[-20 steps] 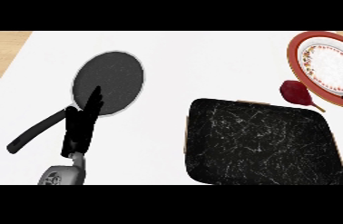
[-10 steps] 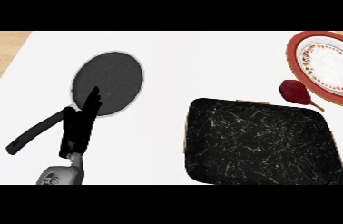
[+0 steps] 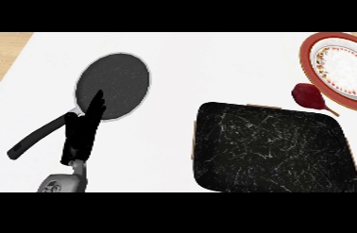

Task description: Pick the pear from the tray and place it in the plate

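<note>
White countertop (image 3: 209,67) filled most of the head view, with a strip of pale wood at its far left edge. Nearest lay one black, white-veined square tray (image 3: 268,149) at lower right, and at lower left the left hand (image 3: 83,133), fingers straight and together, holding nothing, its tips over one dark round frying pan (image 3: 115,83). Farther right, one dark red pear (image 3: 307,96) lay on the counter between the tray and one red-rimmed white plate (image 3: 335,69), touching the plate's rim

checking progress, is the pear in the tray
No, the pear lies on the counter between the tray and the plate.
</note>
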